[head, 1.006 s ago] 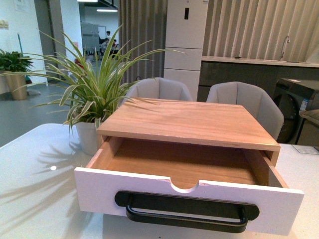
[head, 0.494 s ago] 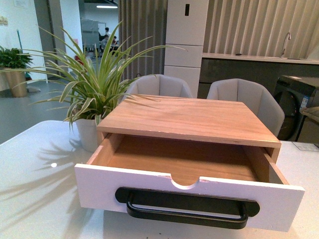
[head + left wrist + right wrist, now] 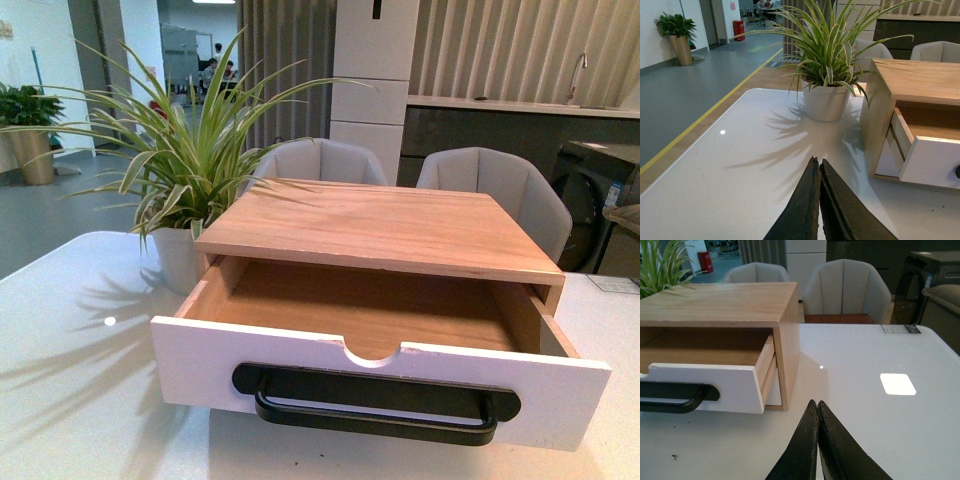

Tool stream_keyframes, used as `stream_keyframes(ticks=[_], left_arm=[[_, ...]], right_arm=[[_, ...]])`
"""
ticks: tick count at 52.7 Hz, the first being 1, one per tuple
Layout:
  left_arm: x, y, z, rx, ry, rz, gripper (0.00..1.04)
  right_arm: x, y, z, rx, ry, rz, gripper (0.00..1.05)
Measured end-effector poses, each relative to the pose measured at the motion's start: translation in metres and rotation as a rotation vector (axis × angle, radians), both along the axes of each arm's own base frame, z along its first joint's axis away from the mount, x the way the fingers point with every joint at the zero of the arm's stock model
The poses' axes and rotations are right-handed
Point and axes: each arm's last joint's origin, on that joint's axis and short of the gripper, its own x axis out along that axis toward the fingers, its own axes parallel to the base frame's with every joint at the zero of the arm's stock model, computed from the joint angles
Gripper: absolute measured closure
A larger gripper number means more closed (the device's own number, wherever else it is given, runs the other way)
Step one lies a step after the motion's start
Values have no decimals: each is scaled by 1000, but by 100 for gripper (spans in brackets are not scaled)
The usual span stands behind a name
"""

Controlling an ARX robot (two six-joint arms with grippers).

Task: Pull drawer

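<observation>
Drawer: the drawer [image 3: 380, 375] stands pulled well out of the wooden cabinet [image 3: 385, 228], its white front toward you on the white table [image 3: 70, 400]. You can see its light wood floor, with nothing on the part that shows.

Handle: the black bar handle [image 3: 375, 400] runs across the front panel below the half-round notch. Nothing is touching it.

Left gripper: the left gripper [image 3: 819, 200] has its fingers pressed together and empty. It sits over bare table, apart from the cabinet's side, and the potted plant [image 3: 826, 75] lies beyond it.

Right gripper: the right gripper [image 3: 817, 440] is likewise closed on nothing. It sits over the table off the cabinet's other side, clear of the drawer front.

Front view: you will find neither arm in it (both show only in their own wrist cameras).

Progress: you may judge the pull as done, or all but done. The drawer is open far enough to show most of its interior, and no finger rests on the handle.

Remaining: at most a short further pull, if full extension is wanted. The pictures do not show how much travel is left in the runners.

Surroundings: two grey chairs [image 3: 500, 190] stand behind the table.
</observation>
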Motion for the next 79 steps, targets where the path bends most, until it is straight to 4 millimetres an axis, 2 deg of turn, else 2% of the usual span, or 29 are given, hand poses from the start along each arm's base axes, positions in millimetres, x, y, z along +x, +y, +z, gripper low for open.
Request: stream_keyframes(ticks=[23, 29, 41, 49, 57, 66, 79], left_arm=[[-9, 0, -1, 0, 2, 0, 102], [-19, 0, -3, 0, 8, 0, 102], [-19, 0, -3, -1, 6, 0, 100], [-19, 0, -3, 0, 6, 0, 74], [-19, 0, -3, 0, 6, 0, 35], [-19, 0, -3, 0, 6, 0, 7], [-19, 0, -3, 2, 6, 0, 7]], right_arm=[[-1, 0, 1, 0, -20, -1, 103], [-1, 0, 1, 0, -20, -1, 103], [-1, 0, 1, -1, -20, -1, 101], [-1, 0, 1, 0, -20, 0, 75], [-1, 0, 1, 0, -20, 0, 37], [-1, 0, 1, 0, -20, 0, 9], [-1, 0, 1, 0, -20, 0, 9]])
